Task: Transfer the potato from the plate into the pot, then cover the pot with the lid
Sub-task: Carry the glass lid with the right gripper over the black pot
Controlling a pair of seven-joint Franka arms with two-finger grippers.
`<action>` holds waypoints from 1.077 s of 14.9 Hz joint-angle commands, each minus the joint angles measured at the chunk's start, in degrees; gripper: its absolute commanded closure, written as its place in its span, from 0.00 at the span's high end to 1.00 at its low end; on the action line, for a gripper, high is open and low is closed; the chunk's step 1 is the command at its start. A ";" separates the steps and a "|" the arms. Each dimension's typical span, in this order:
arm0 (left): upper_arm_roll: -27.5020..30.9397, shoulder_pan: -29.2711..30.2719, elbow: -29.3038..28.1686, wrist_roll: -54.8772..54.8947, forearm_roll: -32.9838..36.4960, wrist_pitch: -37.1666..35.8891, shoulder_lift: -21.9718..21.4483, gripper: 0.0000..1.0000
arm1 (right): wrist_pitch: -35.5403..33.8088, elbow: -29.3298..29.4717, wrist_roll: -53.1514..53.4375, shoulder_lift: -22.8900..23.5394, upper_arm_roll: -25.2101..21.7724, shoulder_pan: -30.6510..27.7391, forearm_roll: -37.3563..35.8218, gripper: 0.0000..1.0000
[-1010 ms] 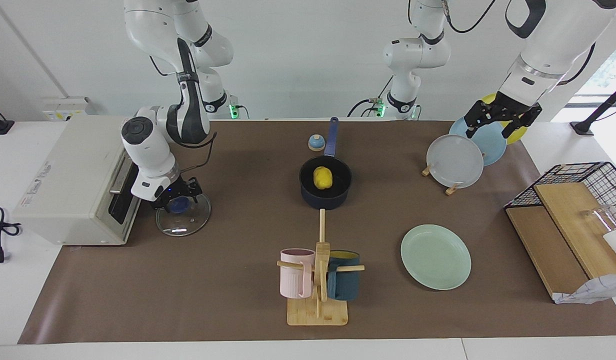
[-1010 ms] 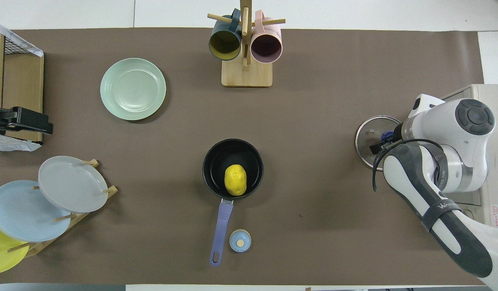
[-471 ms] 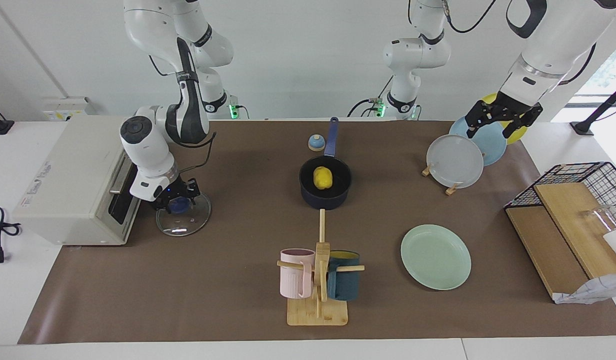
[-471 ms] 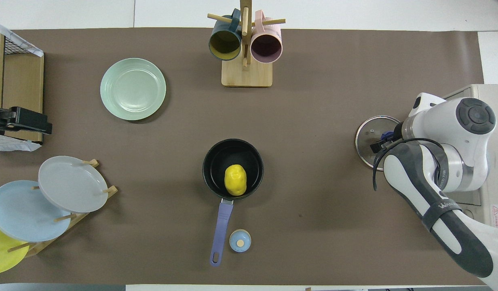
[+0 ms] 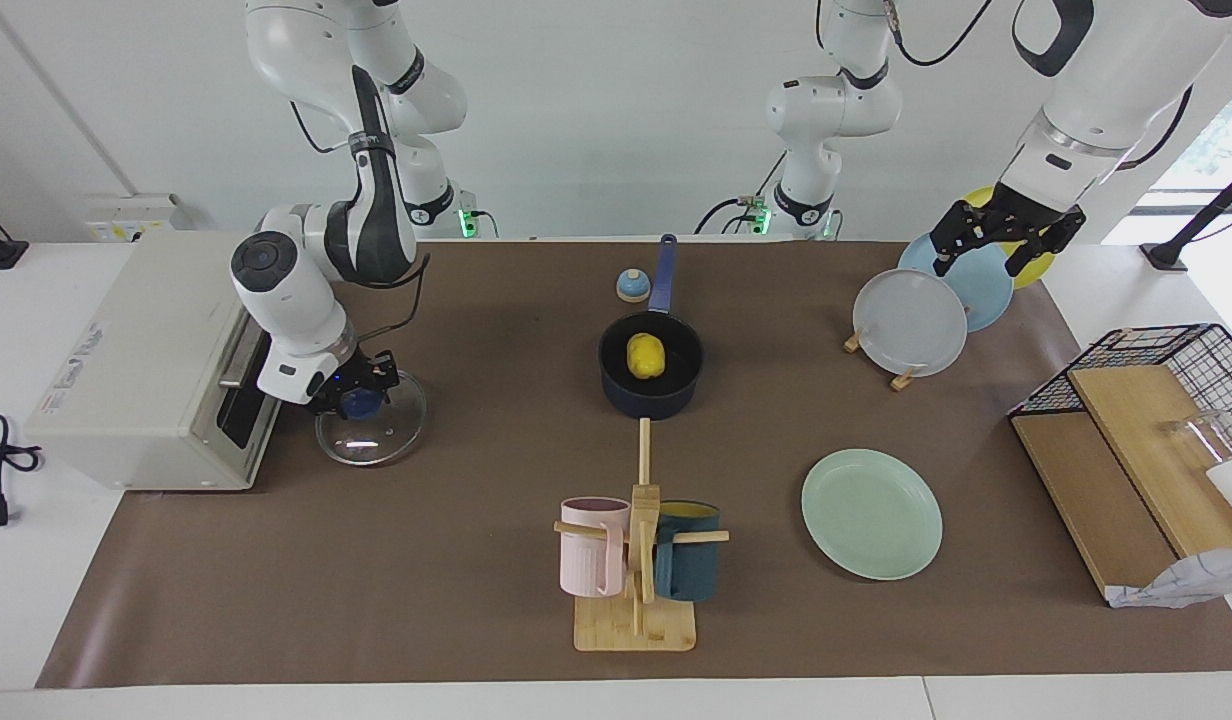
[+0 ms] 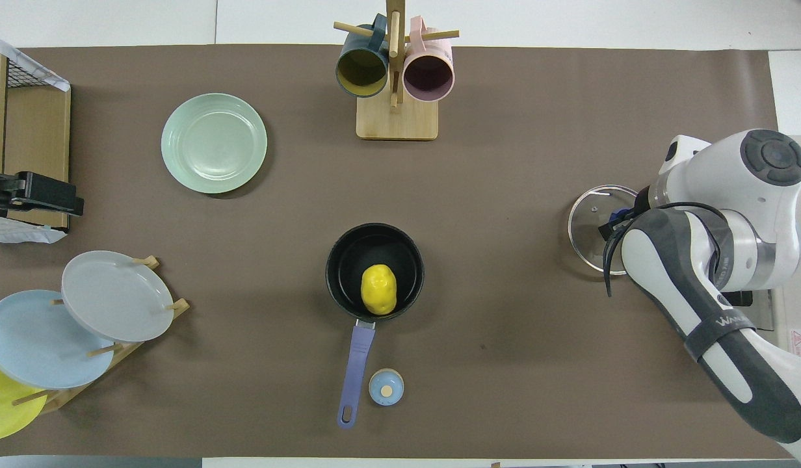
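The yellow potato (image 5: pixel 646 355) lies in the dark navy pot (image 5: pixel 648 402) at the table's middle; it also shows in the overhead view (image 6: pixel 378 289). The mint-green plate (image 5: pixel 871 512) is bare, farther from the robots toward the left arm's end. My right gripper (image 5: pixel 361 400) is shut on the blue knob of the glass lid (image 5: pixel 373 442) and holds the lid just off the mat in front of the toaster oven, slightly tilted. My left gripper (image 5: pixel 994 248) waits open and empty in the air over the plate rack.
A white toaster oven (image 5: pixel 146 360) stands at the right arm's end beside the lid. A mug rack (image 5: pixel 636 560) stands farther from the robots than the pot. A small blue bell (image 5: pixel 632 285) sits by the pot's handle. A plate rack (image 5: pixel 911 320) and a wire basket (image 5: pixel 1166 350) stand at the left arm's end.
My right gripper has risen a little with the lid, which has left the mat and shifted slightly toward the pot. The left arm has hardly moved.
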 commanded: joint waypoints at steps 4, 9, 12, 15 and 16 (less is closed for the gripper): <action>0.23 -0.36 -1.38 -0.65 0.99 -0.29 -1.53 1.00 | -15.88 16.01 19.65 1.06 0.24 13.87 1.34 0.00; 0.32 -0.36 -1.38 -0.65 0.99 -0.29 -1.53 1.00 | -15.88 16.46 39.17 0.71 0.24 24.87 0.98 0.00; 0.23 -0.28 -1.38 -0.65 0.99 -0.29 -1.53 1.00 | -15.62 16.72 46.83 0.62 0.24 28.31 0.89 0.00; 0.23 -0.36 -1.38 -0.65 0.99 -0.29 -1.53 1.00 | -14.83 17.25 52.11 0.62 0.51 32.25 0.81 0.00; 0.23 -0.36 -1.38 -0.65 0.99 -0.29 -1.53 1.00 | -14.65 17.16 54.22 0.62 0.59 33.40 0.81 0.00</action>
